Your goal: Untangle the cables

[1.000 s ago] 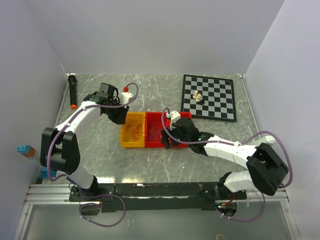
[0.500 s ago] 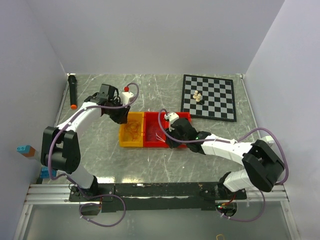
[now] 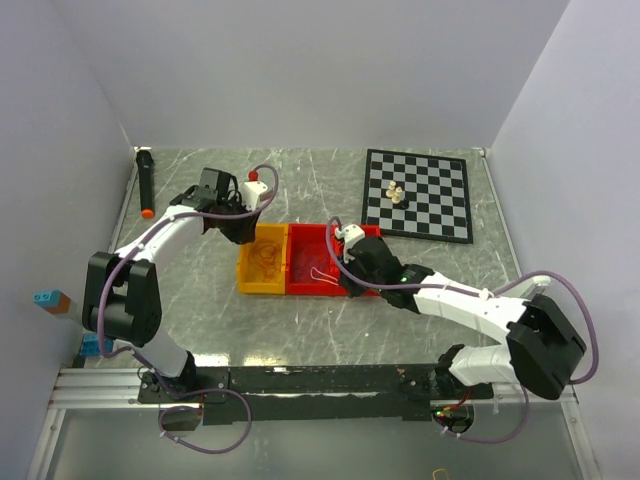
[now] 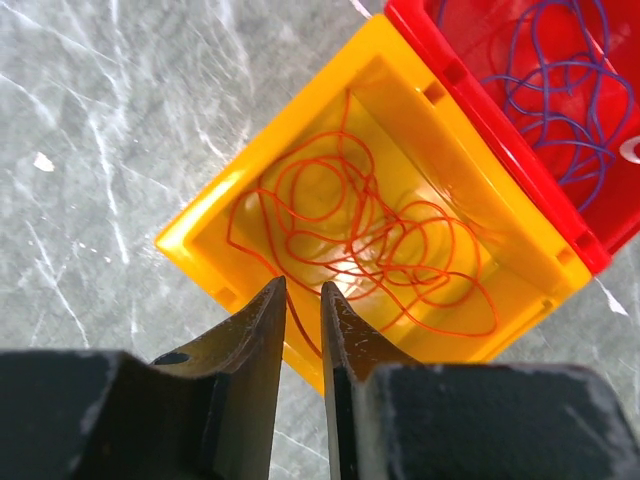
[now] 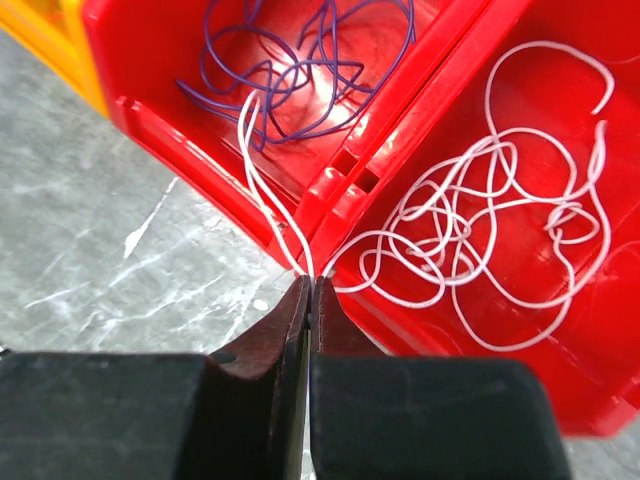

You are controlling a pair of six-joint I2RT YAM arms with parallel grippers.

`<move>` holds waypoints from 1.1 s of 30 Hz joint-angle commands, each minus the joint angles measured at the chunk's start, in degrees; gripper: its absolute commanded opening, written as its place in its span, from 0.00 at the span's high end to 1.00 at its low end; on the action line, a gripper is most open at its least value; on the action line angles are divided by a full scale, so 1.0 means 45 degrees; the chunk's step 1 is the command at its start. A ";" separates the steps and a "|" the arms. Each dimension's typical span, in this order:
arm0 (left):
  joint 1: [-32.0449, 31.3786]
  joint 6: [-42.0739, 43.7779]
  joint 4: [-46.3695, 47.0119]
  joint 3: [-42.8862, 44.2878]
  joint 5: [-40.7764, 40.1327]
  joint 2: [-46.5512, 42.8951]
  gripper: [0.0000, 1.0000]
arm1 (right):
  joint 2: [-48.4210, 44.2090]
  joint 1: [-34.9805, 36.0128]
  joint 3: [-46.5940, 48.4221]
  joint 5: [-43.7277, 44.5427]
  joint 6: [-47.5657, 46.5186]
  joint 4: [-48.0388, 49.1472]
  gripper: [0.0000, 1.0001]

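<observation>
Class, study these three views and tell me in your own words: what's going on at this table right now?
Two robot arms are working on thin cables that lie sorted by colour in small bins. The right gripper is shut on the white cable at the near wall of the red bins. Most of that cable lies in one red compartment, but a strand trails into the next one, which holds the purple cable. The left gripper hovers at the yellow bin holding the orange cable, fingers nearly closed. Whether it grips a strand is unclear.

On your chequered black-and-white board [image 3: 435,200], small pale pieces [image 3: 396,193] too tiny to identify, thin purple wire loops [image 5: 300,70] cut off by your right wrist view's top edge
</observation>
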 commanded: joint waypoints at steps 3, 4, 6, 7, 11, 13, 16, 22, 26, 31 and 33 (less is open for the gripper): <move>-0.0004 0.0345 0.0854 -0.0441 -0.0376 -0.0026 0.75 | -0.1511 0.0100 0.0272 0.0960 -0.0038 -0.0297 1.00; -0.0004 0.0345 0.0873 -0.0480 -0.0377 -0.0065 0.75 | -0.1706 0.0061 0.0370 0.1330 -0.0058 -0.0375 1.00; 0.0015 0.0384 0.0932 -0.0558 -0.0396 -0.0085 0.75 | -0.2194 -0.0036 0.0429 0.1975 -0.0019 -0.0318 1.00; -0.0004 0.0384 0.0990 -0.0578 -0.0435 -0.0124 0.75 | -0.2467 -0.0133 0.0449 0.2307 0.0058 -0.0298 1.00; -0.0004 0.0463 0.1108 -0.0657 -0.0514 -0.0299 0.75 | -0.2978 -0.0855 0.0643 0.3247 0.0410 -0.0570 1.00; -0.0004 0.0482 0.1166 -0.0676 -0.0514 -0.0358 0.75 | -0.2881 -0.1148 0.0761 0.3559 0.0586 -0.0882 1.00; -0.0004 0.0404 0.1167 -0.0657 -0.0494 -0.0417 0.75 | -0.2297 -0.1540 0.0820 0.3736 0.0937 -0.1254 1.00; -0.0004 0.0092 0.0952 -0.0403 -0.0182 -0.0592 0.74 | -0.0968 -0.1619 0.1015 0.3503 0.1523 -0.1080 1.00; -0.0004 -0.0221 0.0329 0.0414 0.0188 -0.0651 0.66 | 0.0048 -0.1619 0.1678 0.3483 0.1894 -0.1391 0.98; 0.0015 -0.0669 -0.0960 0.2171 0.0638 -0.0535 0.42 | 0.0225 -0.1619 0.2245 0.3541 0.2168 -0.1684 0.68; 0.0016 -0.0923 -0.1526 0.2933 0.0678 -0.0379 0.32 | 0.0128 -0.1638 0.2498 0.3483 0.2207 -0.1976 0.51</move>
